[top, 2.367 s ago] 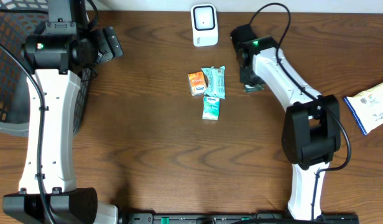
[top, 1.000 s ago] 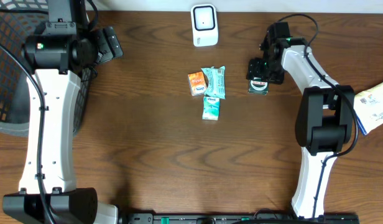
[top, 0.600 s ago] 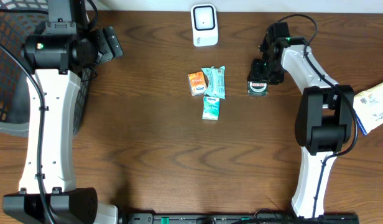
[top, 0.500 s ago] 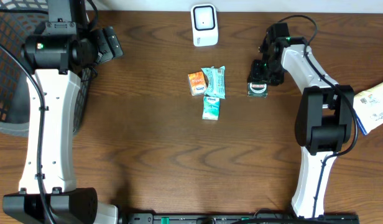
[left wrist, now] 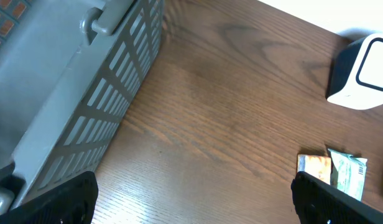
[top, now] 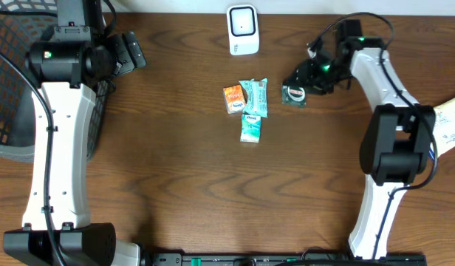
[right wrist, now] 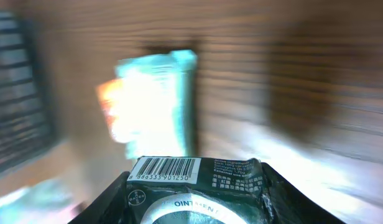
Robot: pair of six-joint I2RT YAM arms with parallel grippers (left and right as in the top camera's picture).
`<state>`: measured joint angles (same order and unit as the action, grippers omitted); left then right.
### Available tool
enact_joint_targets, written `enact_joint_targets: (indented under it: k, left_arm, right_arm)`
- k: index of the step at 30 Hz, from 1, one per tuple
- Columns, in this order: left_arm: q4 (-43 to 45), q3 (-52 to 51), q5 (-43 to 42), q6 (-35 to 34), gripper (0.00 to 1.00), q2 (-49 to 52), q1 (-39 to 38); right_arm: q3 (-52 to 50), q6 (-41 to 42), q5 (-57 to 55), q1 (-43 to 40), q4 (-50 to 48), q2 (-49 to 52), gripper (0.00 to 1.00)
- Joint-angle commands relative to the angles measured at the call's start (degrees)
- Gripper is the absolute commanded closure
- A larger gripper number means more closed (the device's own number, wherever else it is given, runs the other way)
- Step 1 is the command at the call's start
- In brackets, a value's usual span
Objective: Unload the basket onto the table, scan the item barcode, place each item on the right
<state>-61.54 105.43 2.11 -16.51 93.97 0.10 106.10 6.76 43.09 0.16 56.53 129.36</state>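
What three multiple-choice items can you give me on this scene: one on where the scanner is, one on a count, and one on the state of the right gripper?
1. Where in the overhead view is the scanner?
A. Bottom left
B. Top middle
C. Right edge

2. How many packets lie together in the middle of that view?
A. One
B. Three
C. Five

3. What is the state of the right gripper?
A. Open and empty
B. Shut on the ointment pack
C. Out of view

Answers:
1 B: the scanner stands at the top, above the packets.
2 B: there are an orange packet, a long teal packet and a small teal packet.
3 B: the right wrist view shows the pack, barcode up, between the fingers.
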Motion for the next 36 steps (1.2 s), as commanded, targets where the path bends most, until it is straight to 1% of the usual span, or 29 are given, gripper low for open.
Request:
enact_joint_targets:
  k: [1, 4, 9, 13, 20, 25, 26, 28, 30, 32, 35, 36]
  left_arm:
    - [-0.1, 0.2, 0.9, -0.1, 0.02, 0.0, -0.1]
    - [-0.1, 0.2, 0.9, -0.1, 0.02, 0.0, -0.1]
    - [-0.1, 0.2, 0.9, -0.1, 0.02, 0.0, 0.0]
    - [-0.1, 0.2, 0.9, -0.1, 0.02, 0.0, -0.1]
    - [-0.1, 0.2, 0.9, -0.1, 0.02, 0.0, 0.0]
    - [-0.1, 0.2, 0.9, -0.1, 0.02, 0.0, -0.1]
    - [-0.1, 0.2, 0.9, -0.1, 0.02, 0.0, -0.1]
    - [-0.1, 0.2, 0.9, -0.1, 0.02, 0.0, -0.1]
    - [-0.1, 0.2, 0.9, -0.1, 0.02, 0.0, 0.0]
    - [-0.1, 0.2, 0.9, -0.1, 0.02, 0.0, 0.0]
    - [-0.1, 0.2, 0.9, -0.1, 0.02, 0.0, 0.0]
    - [-0.1, 0.2, 0.9, -0.1, 0.02, 0.0, -0.1]
  right_arm:
    - [1.4, -7.1, 21.8, -1.5, 0.0, -2.3, 0.57]
    - [1.4, -8.5, 29.2, -2.1, -0.2, -2.3, 0.57]
    - [1.4, -11.7, 35.8, -2.3, -0.4, -2.3, 0.58]
    - [1.4, -16.6, 40.0, -2.2, -0.4, -2.3, 0.59]
    - [1.4, -20.8, 39.6, -2.1, -0.4, -2.3, 0.59]
    - [1.4, -20.8, 34.4, -1.4, -0.4, -2.3, 0.6]
    - [1.4, -20.8, 32.8, -1.1, -0.4, -2.3, 0.59]
    - [1.4, -20.4, 23.7, -0.5, -0.3, -2.3, 0.58]
    - [1.4, -16.2, 11.9, 0.0, -0.1, -2.3, 0.58]
    - [1.3, -10.6, -3.1, 0.7, 0.4, -2.2, 0.57]
    - [1.2, -6.7, -21.6, 2.2, 1.7, -2.2, 0.54]
    - [1.0, -6.3, -25.6, 2.7, 1.9, -2.2, 0.53]
